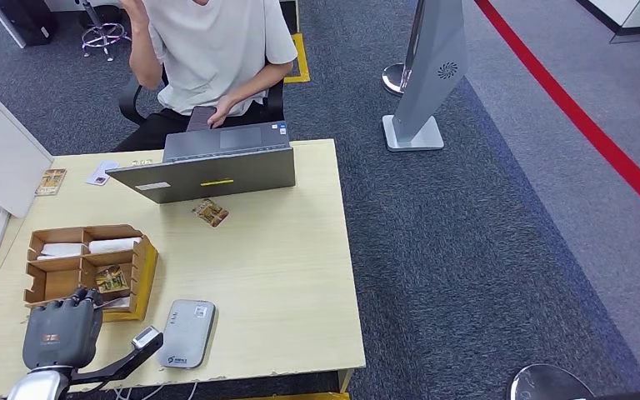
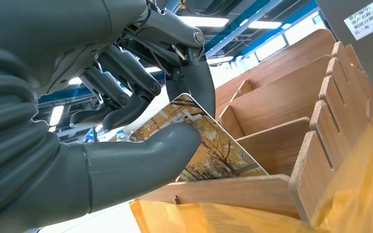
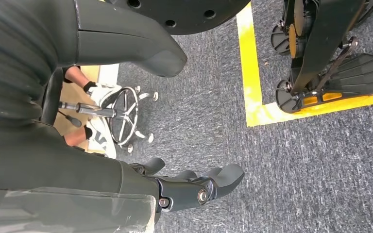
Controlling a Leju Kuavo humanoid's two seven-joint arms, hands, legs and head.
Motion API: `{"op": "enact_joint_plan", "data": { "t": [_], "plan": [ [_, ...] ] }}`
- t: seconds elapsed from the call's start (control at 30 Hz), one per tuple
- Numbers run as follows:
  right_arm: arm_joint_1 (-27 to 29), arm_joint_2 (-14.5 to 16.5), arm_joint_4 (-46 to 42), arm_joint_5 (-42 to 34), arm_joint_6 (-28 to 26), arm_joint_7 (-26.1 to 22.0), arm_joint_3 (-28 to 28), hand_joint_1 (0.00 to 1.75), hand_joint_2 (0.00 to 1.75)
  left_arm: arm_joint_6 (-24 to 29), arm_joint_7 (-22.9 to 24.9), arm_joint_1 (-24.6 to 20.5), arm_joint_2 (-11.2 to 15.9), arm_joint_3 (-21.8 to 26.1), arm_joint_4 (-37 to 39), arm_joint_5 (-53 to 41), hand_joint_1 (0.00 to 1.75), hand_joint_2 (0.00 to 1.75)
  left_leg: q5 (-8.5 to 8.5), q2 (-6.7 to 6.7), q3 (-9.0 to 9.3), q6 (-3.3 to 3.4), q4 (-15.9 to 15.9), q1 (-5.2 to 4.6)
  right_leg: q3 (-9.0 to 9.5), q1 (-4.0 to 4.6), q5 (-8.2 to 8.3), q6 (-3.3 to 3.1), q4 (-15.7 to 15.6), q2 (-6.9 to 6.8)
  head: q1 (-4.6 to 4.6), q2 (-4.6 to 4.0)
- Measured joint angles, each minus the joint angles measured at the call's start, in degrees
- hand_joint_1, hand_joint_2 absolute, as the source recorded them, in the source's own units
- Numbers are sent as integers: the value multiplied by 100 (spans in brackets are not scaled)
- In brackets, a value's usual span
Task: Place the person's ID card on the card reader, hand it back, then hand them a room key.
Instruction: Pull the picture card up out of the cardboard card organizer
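Head view: left hand point(image 1: 62, 327) sits over the near compartments of the wooden card organiser point(image 1: 145, 267) at the table's point(image 1: 283, 275) near left corner. A room key card point(image 1: 111, 278) with a yellow-brown tree print lies in the compartment just ahead of the fingers. The grey card reader point(image 1: 187, 333) lies flat just to the right of the hand. Farther ahead, well apart from the hand, a second printed card point(image 1: 211, 213) lies on the tabletop in front of an open laptop point(image 1: 208, 167); a person point(image 1: 208, 58) sits behind it. Two more cards, a patterned card point(image 1: 51, 181) and a pale card point(image 1: 100, 173), lie far ahead on the left.

Left wrist view: left hand point(image 2: 141, 121) pinches the room key card point(image 2: 209, 145) between thumb and dark fingertips point(image 2: 201, 90). Card is glossy, autumn trees in gold and brown, white rim, tilted, lower end still inside the organiser's slot point(image 2: 272, 145).

Right wrist view: right hand point(image 3: 194, 187) hangs above grey carpet point(image 3: 291, 160), fingers loosely curled, holding nothing. Yellow floor tape point(image 3: 255, 87) and a chair base point(image 3: 124, 116) lie beyond.
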Motion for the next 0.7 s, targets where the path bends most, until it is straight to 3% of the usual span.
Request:
{"op": "enact_joint_plan", "data": {
  "t": [0.37,0.7],
  "plan": [
    [-5,0,0,7,5,-24,-1,0,175,-16,-69,-490,0,-6,-32,2,175,175,8,-2,2,-1,1,0,-2,0,4,-1,0,-1,1,0],
    [-29,0,0,104,69,-81,4,0,175,-678,-64,-2210,146,-440,-43,236,175,175,25,-16,0,-6,2,1,0,1,18,0,1,-15,1,0]
  ]
}}
